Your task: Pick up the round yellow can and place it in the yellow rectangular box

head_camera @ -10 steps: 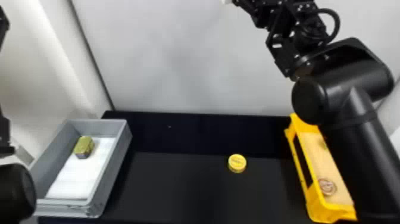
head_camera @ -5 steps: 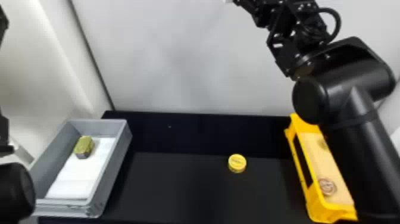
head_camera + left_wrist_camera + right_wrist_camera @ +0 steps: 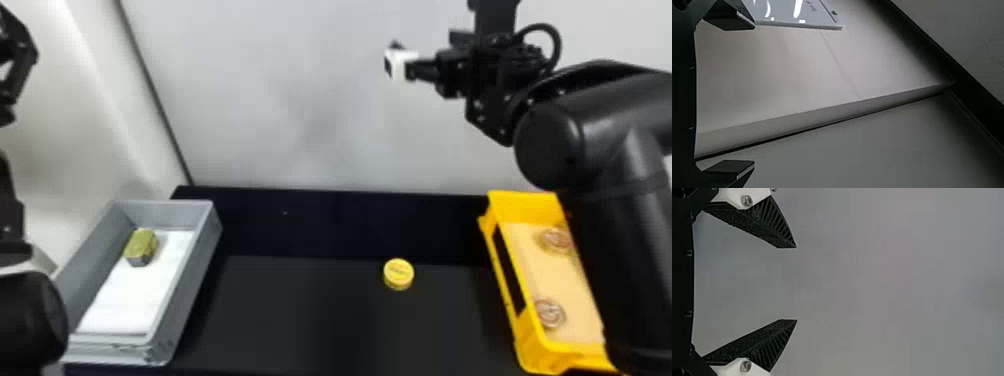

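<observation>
One round yellow can (image 3: 398,274), low and flat-topped, sits on the black tabletop (image 3: 300,312), left of the yellow box (image 3: 542,357); I cannot read its top's dark print. Both my jaws stand released.

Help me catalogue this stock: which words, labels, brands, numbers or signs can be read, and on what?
None can be read.
Round yellow can: marks on top, too small to read.
Pale panel in the left wrist view: small dark marks, illegible.
Two round items in the yellow rectangular box: faint marks, illegible.
</observation>
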You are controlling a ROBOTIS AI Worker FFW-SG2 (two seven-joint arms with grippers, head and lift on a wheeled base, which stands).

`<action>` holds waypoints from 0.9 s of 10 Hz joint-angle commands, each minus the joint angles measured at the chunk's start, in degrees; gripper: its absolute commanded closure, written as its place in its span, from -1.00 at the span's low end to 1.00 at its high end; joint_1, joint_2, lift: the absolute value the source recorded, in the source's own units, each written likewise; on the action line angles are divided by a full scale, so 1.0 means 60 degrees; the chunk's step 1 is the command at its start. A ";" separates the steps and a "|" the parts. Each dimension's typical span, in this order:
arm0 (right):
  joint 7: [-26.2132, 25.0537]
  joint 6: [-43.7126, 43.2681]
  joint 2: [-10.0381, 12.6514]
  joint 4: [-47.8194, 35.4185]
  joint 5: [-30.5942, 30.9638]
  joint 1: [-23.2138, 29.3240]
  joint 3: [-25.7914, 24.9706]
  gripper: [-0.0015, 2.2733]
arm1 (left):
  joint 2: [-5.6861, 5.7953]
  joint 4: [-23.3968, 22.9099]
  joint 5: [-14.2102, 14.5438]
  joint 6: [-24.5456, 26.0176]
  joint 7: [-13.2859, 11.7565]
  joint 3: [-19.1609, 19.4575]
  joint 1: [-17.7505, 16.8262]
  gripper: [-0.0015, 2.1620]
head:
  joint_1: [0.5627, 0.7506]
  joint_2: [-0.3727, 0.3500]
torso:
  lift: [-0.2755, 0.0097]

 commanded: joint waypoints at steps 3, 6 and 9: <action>0.0320 0.3069 -0.0053 0.0171 0.0410 0.0518 -0.0608 -0.90 | -0.0216 -0.0027 0.0138 0.0373 -0.0285 -0.0044 -0.0205 -0.95 | 0.43 0.18 | 0.91; 0.1800 0.3480 -0.0140 0.1460 0.0776 0.0840 -0.1282 -0.90 | -0.0246 -0.0012 0.0226 0.0344 -0.0285 -0.0088 -0.0248 -0.95 | 0.43 0.18 | 0.91; 0.3456 0.2688 -0.0184 0.2867 0.0952 0.0942 -0.1282 -0.90 | -0.0275 0.0046 0.0241 0.0358 -0.0300 -0.0190 -0.0292 -0.95 | 0.43 0.18 | 0.91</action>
